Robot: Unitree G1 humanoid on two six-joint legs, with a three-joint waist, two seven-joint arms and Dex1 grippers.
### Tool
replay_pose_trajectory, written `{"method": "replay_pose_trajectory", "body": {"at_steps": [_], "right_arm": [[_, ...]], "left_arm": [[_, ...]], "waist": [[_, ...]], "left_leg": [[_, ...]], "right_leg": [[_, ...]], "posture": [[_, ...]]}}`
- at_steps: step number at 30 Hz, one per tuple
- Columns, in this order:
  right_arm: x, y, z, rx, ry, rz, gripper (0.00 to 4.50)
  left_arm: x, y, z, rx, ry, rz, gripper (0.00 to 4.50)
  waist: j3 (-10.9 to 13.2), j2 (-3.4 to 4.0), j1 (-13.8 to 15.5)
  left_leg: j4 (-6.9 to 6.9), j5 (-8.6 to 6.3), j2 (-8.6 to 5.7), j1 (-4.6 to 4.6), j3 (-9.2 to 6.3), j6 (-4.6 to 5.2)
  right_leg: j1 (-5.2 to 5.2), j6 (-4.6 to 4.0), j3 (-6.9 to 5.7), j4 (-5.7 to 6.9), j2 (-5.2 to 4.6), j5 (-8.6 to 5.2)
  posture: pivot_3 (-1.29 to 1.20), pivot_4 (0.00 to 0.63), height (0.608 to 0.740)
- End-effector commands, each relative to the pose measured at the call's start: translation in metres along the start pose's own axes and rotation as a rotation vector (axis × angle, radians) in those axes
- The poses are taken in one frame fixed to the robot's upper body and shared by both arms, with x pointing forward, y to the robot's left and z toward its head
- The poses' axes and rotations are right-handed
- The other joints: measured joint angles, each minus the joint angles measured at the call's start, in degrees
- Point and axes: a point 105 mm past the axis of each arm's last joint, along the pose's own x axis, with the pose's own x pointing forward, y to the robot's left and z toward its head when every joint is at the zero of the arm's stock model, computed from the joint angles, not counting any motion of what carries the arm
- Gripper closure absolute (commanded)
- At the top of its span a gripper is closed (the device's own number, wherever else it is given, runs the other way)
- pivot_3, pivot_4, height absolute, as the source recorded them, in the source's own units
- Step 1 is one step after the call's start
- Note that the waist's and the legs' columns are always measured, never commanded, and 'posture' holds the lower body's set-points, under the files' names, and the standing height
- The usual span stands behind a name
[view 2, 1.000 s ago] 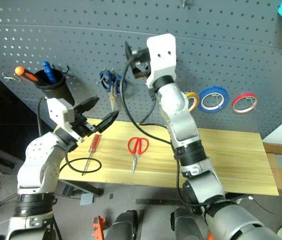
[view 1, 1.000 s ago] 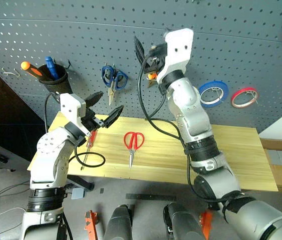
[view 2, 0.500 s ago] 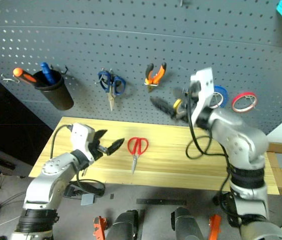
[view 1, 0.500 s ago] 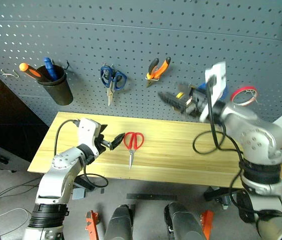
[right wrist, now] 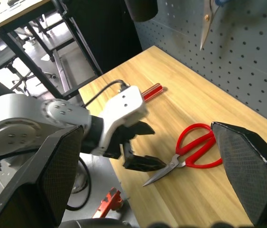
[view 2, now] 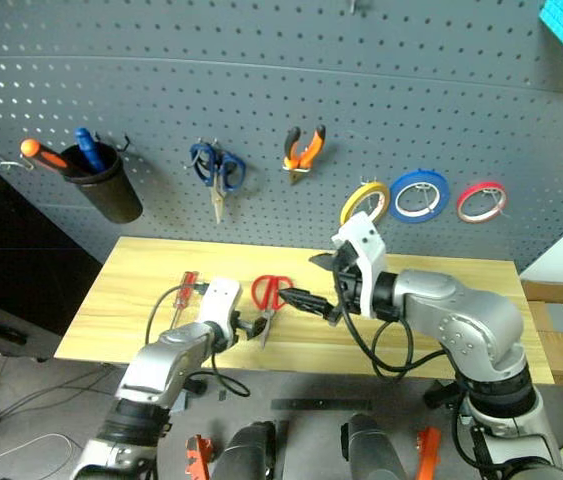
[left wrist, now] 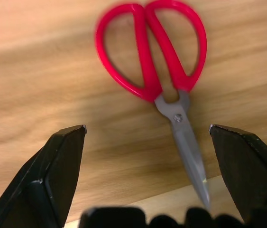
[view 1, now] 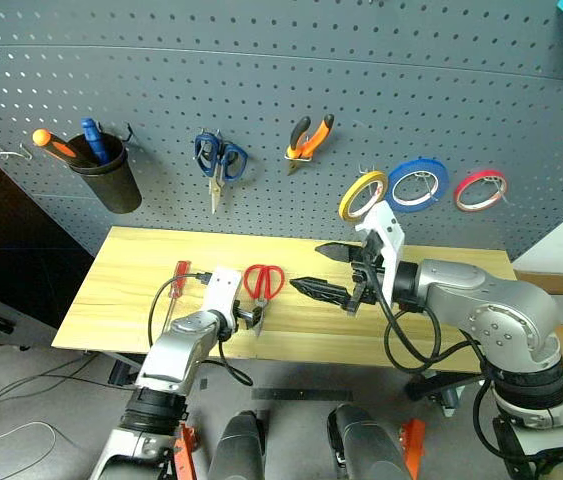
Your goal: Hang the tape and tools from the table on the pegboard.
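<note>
I work in a workshop. A grey pegboard (view 1: 261, 70) holds tools on hooks above my wooden table (view 1: 131, 260). Metal-framed benches (right wrist: 24, 28) stand nearby

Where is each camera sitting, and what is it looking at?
Left eye: on the head, looking down at the table and pegboard; both arms show.
Right eye: beside it, same scene.
Left wrist: on the left arm, looking down at the red scissors; its two open fingers show.
Right wrist: on the right arm, looking across the table; its open fingers and the left gripper show.
Shared: all four see the red scissors.
</note>
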Motion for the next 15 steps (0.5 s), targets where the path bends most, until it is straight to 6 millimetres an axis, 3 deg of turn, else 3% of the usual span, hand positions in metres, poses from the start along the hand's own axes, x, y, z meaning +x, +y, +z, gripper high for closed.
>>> {"method": "replay_pose_trajectory", "body": {"at_steps": [1, 5, 7, 9, 15], "right_arm": [[-0.001, 0.009, 0.004, -0.038, -0.010, 0.016, 0.04], [0.000, 0.009, -0.001, -0.056, 0.018, 0.006, 0.04], [0.000, 0.008, -0.002, -0.056, 0.024, 0.000, 0.00], [0.000, 0.006, -0.003, -0.055, 0.033, -0.006, 0.00], [-0.006, -0.008, -0.010, -0.127, 0.100, -0.088, 0.00]], "left_arm": [[0.006, -0.003, 0.001, 0.007, 0.016, 0.026, 0.00], [0.014, -0.006, 0.002, -0.028, 0.021, 0.037, 0.00], [0.018, -0.008, 0.004, -0.041, 0.019, 0.041, 0.39], [0.020, -0.010, 0.005, -0.043, 0.017, 0.041, 0.91], [0.022, -0.012, 0.003, -0.031, 0.005, 0.039, 3.08]], "waist": [[0.0, 0.00, 0.0], [0.0, 0.00, 0.0], [0.0, 0.00, 0.0], [0.0, 0.00, -0.1], [0.0, 0.00, -0.1]], "left_leg": [[-0.01, 0.00, 0.00, 0.00, 0.00, 0.00], [-0.03, 0.00, 0.00, -0.03, -0.01, 0.00], [-0.03, 0.00, 0.00, -0.04, -0.01, 0.00], [-0.04, 0.00, 0.00, -0.04, -0.01, 0.00], [-0.09, -0.01, 0.00, -0.04, -0.01, 0.00]], "right_leg": [[0.00, 0.00, 0.00, -0.01, 0.00, 0.00], [0.00, -0.01, -0.01, -0.08, 0.00, 0.01], [0.01, 0.00, -0.02, -0.11, 0.00, 0.01], [0.02, 0.01, -0.01, -0.14, -0.01, 0.00], [0.04, 0.01, -0.02, -0.28, -0.01, 0.01]], "posture": [[-0.08, 0.228, 0.740], [-0.09, 0.230, 0.740], [-0.09, 0.229, 0.740], [-0.10, 0.229, 0.740], [-0.11, 0.226, 0.740]]}}
